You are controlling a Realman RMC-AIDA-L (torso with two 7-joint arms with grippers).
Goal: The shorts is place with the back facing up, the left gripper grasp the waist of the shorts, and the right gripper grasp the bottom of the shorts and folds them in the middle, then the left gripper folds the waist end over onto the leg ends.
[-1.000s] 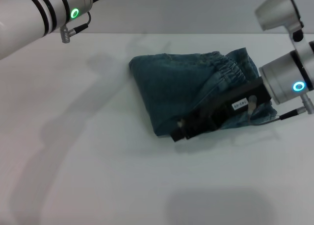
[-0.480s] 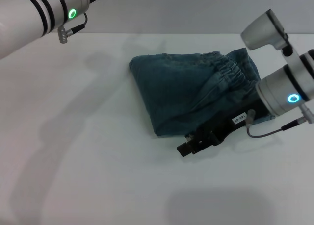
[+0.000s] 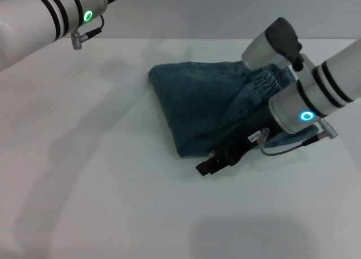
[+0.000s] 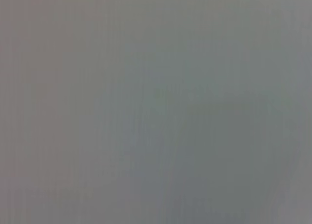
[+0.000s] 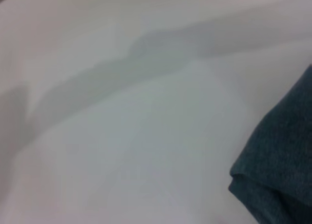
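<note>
White tabletop [image 3: 113, 202] carries the shorts [image 3: 208, 109], folded into a compact bundle. Right gripper [image 3: 210, 166] hangs at their near edge; its claw's state I cannot tell.

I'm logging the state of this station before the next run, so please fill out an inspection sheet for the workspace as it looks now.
Surface: white table, bare apart from the job's things.
Job's things: the shorts lie folded into a compact bundle, the gathered waist end on top at the bundle's right.
Clutter: nothing seen.
End effectors: the right gripper sits low at the bundle's near edge, over the table; whether it touches the denim is unclear. The left gripper is out of view; its arm is raised at the far left.
Cables: a grey cable loops at the right wrist.
Surroundings: plain wall behind the table.
</note>
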